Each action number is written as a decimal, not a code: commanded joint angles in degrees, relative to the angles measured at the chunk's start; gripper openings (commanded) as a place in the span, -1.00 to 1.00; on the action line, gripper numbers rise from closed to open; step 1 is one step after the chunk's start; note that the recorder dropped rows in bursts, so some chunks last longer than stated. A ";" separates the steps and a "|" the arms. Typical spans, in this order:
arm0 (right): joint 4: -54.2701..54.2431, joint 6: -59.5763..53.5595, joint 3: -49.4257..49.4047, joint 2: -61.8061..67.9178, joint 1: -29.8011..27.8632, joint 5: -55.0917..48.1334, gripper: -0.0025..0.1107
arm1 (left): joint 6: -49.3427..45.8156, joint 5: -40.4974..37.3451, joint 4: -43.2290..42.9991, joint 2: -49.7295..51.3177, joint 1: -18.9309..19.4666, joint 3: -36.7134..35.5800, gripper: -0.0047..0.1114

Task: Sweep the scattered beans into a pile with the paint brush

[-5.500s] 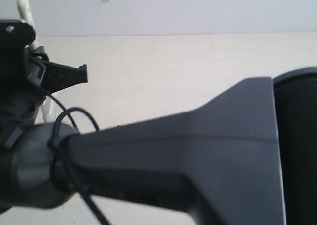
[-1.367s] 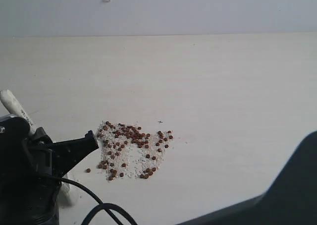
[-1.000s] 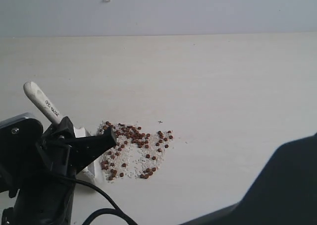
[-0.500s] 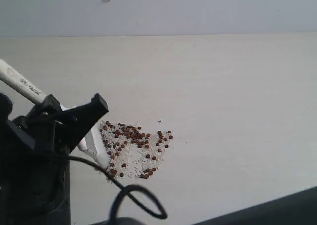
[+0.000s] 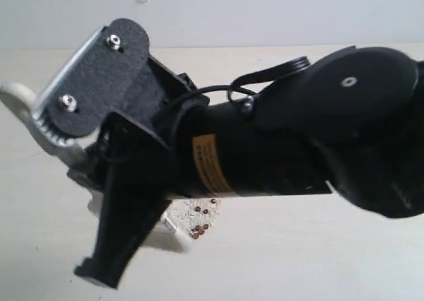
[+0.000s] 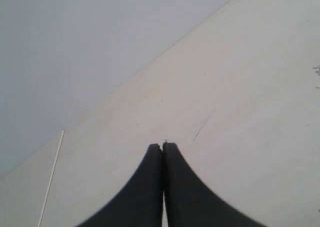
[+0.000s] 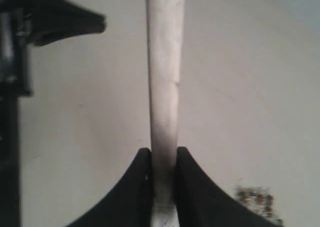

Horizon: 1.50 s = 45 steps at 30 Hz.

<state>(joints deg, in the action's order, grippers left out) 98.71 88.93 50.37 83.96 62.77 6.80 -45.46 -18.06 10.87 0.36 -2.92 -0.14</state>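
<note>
Low in the right wrist view, your right gripper pinches the brush by its handle, with both jaws tight against the pale wood. From the jaws the handle runs straight up to the top edge of that frame. At the lower right of the same frame you see the beans as a blurred brown patch on the table, near the gripper but apart from it. A black part juts in at the upper left; you cannot tell what it belongs to.

From the exterior camera, the arm fills most of the frame, reaching from the right edge across to the left, with a yellow label on its body. The handle end pokes out behind the gripper at the left edge, and the brush slants down to a pale, blurred end at lower centre. A few beans show just beside that pale end, under the arm, which hides the table above them. You cannot tell whether the bristles touch the table.

Your left gripper has its jaws pressed together, with only a hairline seam between them. It hangs over bare table. The grey wall fills the upper left of its frame, and a few dark specks sit at the right edge.
</note>
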 commanded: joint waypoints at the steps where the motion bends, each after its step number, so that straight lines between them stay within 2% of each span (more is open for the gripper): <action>1: 1.23 -12.46 -2.30 -0.70 -5.05 22.95 -0.96 | 0.40 0.43 0.44 -0.36 0.04 0.14 -0.92; 3: -3.46 -19.38 -3.08 0.30 -7.23 29.85 -0.96 | 0.40 0.43 0.44 -0.36 0.04 0.14 -0.92; 8: -19.54 -35.62 -5.94 4.31 -12.78 36.38 -0.96 | 0.40 0.43 0.44 -0.36 0.04 0.14 -0.92; 13: -21.71 -41.68 -6.61 11.15 -18.88 48.64 -0.96 | 0.40 0.43 0.44 -0.36 0.04 0.14 -0.92; 17: -22.84 -43.96 -6.61 16.30 -22.07 51.82 -0.96 | 0.40 0.43 0.44 -0.36 0.04 0.14 -0.92; 30: -29.70 -53.09 -5.88 24.38 -28.80 51.66 -0.96 | 0.40 0.43 0.44 -0.36 0.04 0.14 -0.92; 45: -32.91 -50.34 8.58 30.92 -29.46 42.59 -0.96 | 0.40 0.43 0.44 -0.36 0.04 0.14 -0.92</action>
<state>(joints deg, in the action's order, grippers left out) 67.31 37.99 57.43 114.93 33.63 50.59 -45.46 -18.06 10.87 0.36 -2.92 -0.14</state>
